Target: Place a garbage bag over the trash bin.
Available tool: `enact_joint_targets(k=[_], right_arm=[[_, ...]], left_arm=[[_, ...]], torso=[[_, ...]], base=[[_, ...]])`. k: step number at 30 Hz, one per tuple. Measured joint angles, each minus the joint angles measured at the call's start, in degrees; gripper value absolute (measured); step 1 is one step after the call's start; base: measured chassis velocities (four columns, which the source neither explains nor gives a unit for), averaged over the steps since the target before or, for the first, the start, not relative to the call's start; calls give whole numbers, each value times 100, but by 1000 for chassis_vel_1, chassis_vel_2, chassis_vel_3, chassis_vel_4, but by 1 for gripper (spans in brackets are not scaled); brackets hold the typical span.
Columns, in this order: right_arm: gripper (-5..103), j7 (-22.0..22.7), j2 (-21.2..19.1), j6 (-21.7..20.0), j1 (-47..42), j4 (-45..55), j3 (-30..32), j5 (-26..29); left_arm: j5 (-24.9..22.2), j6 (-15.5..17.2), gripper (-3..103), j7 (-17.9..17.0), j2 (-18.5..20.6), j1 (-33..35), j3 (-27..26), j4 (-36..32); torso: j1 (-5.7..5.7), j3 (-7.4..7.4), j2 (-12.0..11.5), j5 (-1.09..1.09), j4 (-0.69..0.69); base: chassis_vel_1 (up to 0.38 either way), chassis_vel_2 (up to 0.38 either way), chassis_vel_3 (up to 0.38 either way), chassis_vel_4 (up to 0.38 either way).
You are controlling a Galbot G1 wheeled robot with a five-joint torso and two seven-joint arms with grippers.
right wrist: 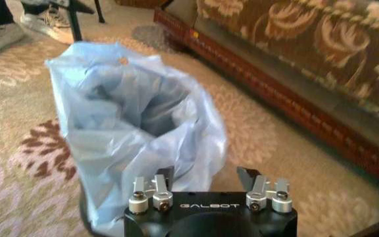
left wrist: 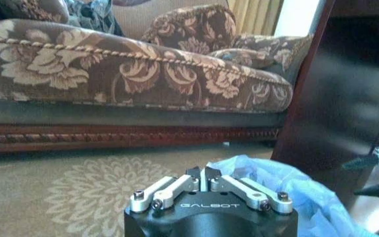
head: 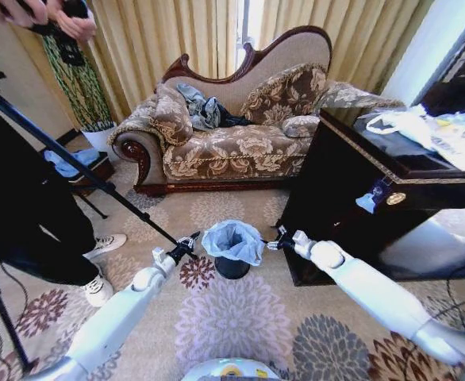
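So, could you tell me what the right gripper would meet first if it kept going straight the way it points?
Most likely the garbage bag: the right gripper, open, points at its near side, draped over the trash bin. Depth is unclear, but nothing else lies between.

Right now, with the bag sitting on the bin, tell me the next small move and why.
Probably ease the right hand, fingers apart, onto the near edge of the garbage bag and pull it down. The bag stands bunched and open above the trash bin, whose lower wall is bare. The left hand, fingers together, sits at the opposite edge.
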Motion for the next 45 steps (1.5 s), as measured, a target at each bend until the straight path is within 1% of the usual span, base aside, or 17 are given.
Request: enact_joint_targets(k=[2,6,8,11,12,19,21,24,25,28,29,33,34,36,39,41,45], right_arm=[[52,-29,159,30,-78,-223,38,-158],[42,-114,258,40,-97,-410,37,-261],[31,-161,301,28,-100,-477,19,-267],[25,-170,325,1,-99,-497,8,-260],[15,-169,334,-40,-94,-490,14,-252],[4,-157,193,-178,-34,-365,19,-118],[14,-149,105,-250,-30,-249,31,-24],[22,-139,-35,-420,-53,-16,2,178],[22,-139,-35,-420,-53,-16,2,178],[38,-72,-9,-542,-129,94,-16,261],[38,-72,-9,-542,-129,94,-16,261],[55,-9,141,-611,-135,24,-35,311],[55,-9,141,-611,-135,24,-35,311],[66,25,288,-622,-103,-99,-47,299],[71,51,424,-629,-66,-229,-64,259],[81,77,569,-615,-22,-392,-85,129],[84,138,710,-530,12,-565,-89,-74]], left_arm=[[13,15,16,3,-28,-147,109,165],[21,17,27,17,-32,-290,243,328],[24,18,38,50,-33,-375,297,436],[26,19,43,73,-34,-425,333,494],[26,19,52,91,-34,-476,365,553],[56,-4,55,255,-74,-692,509,885],[49,-5,55,277,-82,-721,535,914],[35,0,58,311,-69,-736,589,930],[35,0,58,311,-69,-736,589,930],[32,-1,61,333,-109,-779,670,1024],[32,-1,61,333,-109,-779,670,1024],[42,-11,65,334,-181,-845,737,1143],[42,-11,65,334,-181,-845,737,1143],[49,-19,65,333,-221,-891,754,1221],[51,-28,66,326,-249,-931,768,1284],[53,-38,66,312,-283,-981,770,1361],[53,-93,66,294,-349,-1055,745,1534]], torso=[[0,0,0,1,-1],[0,1,0,-1,0],[0,0,0,0,0],[0,0,0,-1,0],[0,1,0,1,0],[0,1,0,-2,-1],[1,1,0,2,0],[0,1,0,-3,0],[0,1,0,-3,0],[1,1,0,1,0],[1,1,0,1,0],[0,0,0,-2,-1],[0,0,0,-2,-1],[1,1,0,0,0],[1,1,0,0,0],[1,1,0,-1,0],[1,1,0,1,0]], base=[[0,0,0,0],[0,0,0,0],[0,0,0,0],[0,0,0,0],[0,0,0,0],[0,0,0,0],[0,0,0,0],[0,0,0,0],[0,0,0,0],[0,0,0,0],[0,0,0,0],[0,0,0,0],[0,0,0,0],[0,0,0,0],[0,0,0,0],[0,0,0,0],[0,0,0,0]])
